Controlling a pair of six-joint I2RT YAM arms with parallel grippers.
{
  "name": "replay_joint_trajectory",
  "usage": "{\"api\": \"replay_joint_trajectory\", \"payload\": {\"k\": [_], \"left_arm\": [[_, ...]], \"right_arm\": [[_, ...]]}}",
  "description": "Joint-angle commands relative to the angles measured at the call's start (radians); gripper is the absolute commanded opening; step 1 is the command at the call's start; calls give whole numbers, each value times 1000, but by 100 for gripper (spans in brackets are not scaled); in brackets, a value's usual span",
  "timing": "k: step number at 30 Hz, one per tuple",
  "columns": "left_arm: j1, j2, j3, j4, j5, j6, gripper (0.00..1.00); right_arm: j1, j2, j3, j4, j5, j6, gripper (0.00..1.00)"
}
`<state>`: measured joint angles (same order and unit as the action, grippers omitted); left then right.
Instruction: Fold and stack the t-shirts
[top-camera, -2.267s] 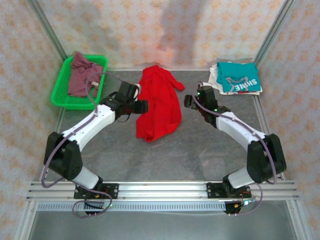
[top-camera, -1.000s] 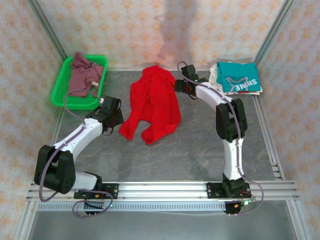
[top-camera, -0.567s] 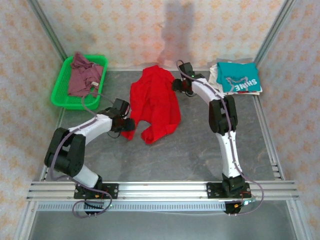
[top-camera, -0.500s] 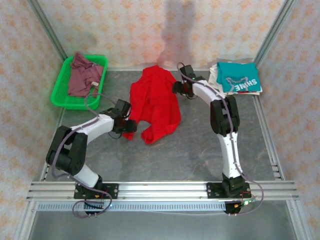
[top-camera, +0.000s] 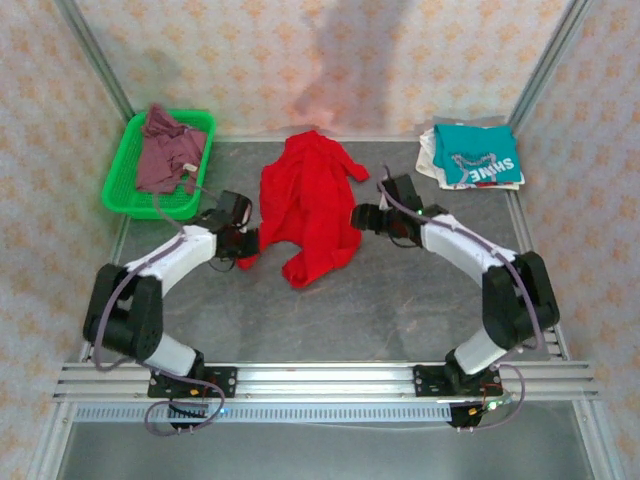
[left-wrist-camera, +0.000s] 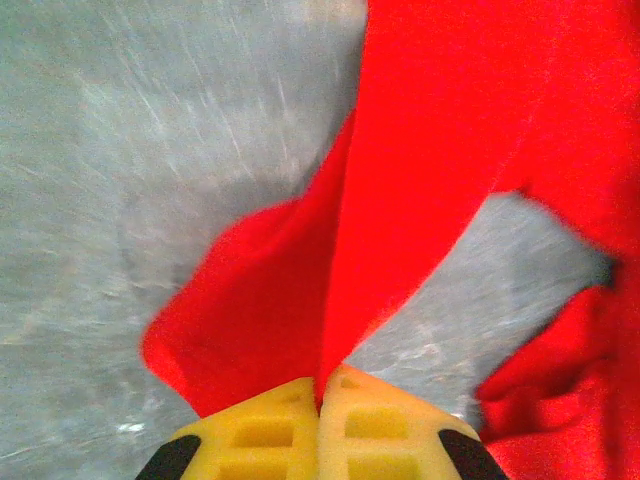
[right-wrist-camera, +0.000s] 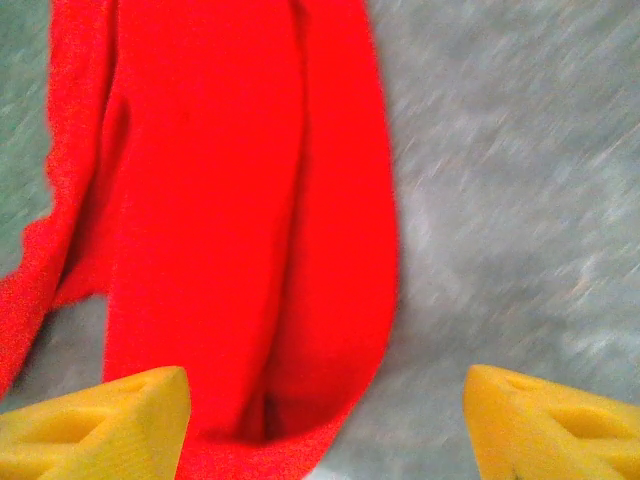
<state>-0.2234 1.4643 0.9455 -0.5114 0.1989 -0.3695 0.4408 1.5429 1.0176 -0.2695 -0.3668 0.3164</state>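
Observation:
A crumpled red t-shirt (top-camera: 308, 205) lies in the middle of the grey table. My left gripper (top-camera: 245, 242) is at its left lower corner, shut on a pinch of the red cloth (left-wrist-camera: 330, 300); the yellow fingertips (left-wrist-camera: 375, 420) meet with the fabric between them. My right gripper (top-camera: 358, 216) stands open at the shirt's right edge, yellow fingertips (right-wrist-camera: 110, 410) wide apart over the red hem (right-wrist-camera: 300, 380). A teal "SHINE" t-shirt (top-camera: 478, 152) lies folded on a whitish one (top-camera: 430, 152) at the back right. A mauve t-shirt (top-camera: 160, 150) sits in the green basket (top-camera: 127, 185).
The green mesh basket stands at the back left. Metal frame posts (top-camera: 90, 50) and patterned walls enclose the table. An aluminium rail (top-camera: 320, 380) runs along the near edge, where both arm bases are bolted.
My right gripper has left the shirt's upper right corner and come down to its right edge. My left gripper has shut on the red cloth's left corner.

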Motion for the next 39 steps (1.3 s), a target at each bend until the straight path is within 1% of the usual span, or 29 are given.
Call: {"api": "replay_joint_trajectory", "payload": {"k": [1,4,6,9,11,13,15,16,17,19,21,24,26,28,32,33,37,39], "left_arm": [[43,-113,80,-68,-18,-24,0],[74,-152,127,-94,-2,-21,0],[83,-166,140,-102,1,-25,0],[104,-185,150,-110,25,-34,0],[117,-205,140,-100,22,-46,0],[125,-216,117,-65,39,-66,0],[128,-213,112,-65,40,-79,0],[128,-213,107,-62,41,-84,0],[130,-214,102,-56,40,-90,0],[132,-221,93,-49,42,-104,0],[137,-230,94,-45,45,-113,0],[148,-257,105,-57,43,-124,0],[156,-281,106,-63,30,-125,0],[173,-307,102,-68,17,-135,0],[205,-347,78,-40,21,-205,0],[206,-343,77,-37,27,-216,0],[206,-307,65,-21,68,-226,0],[207,-296,38,-4,82,-222,0]], "right_arm": [[52,-44,-99,106,-110,90,73],[129,-37,-144,198,-132,140,73],[172,7,-146,233,-133,166,73],[217,83,-131,305,-162,206,67],[240,117,-130,354,-113,232,65],[242,161,-124,399,-77,263,62],[242,206,-109,394,-17,289,55],[241,226,-100,397,-8,297,53],[240,241,-90,396,-2,296,46],[240,252,-75,390,31,294,24],[233,234,-68,361,60,285,9],[197,162,-47,241,91,229,0],[161,91,-54,182,114,184,0],[111,35,-39,110,98,127,0],[19,-24,68,-72,104,8,0],[2,-22,108,-118,111,-22,0],[-60,22,230,-252,234,-69,0],[-111,55,249,-252,253,-57,0]]}}
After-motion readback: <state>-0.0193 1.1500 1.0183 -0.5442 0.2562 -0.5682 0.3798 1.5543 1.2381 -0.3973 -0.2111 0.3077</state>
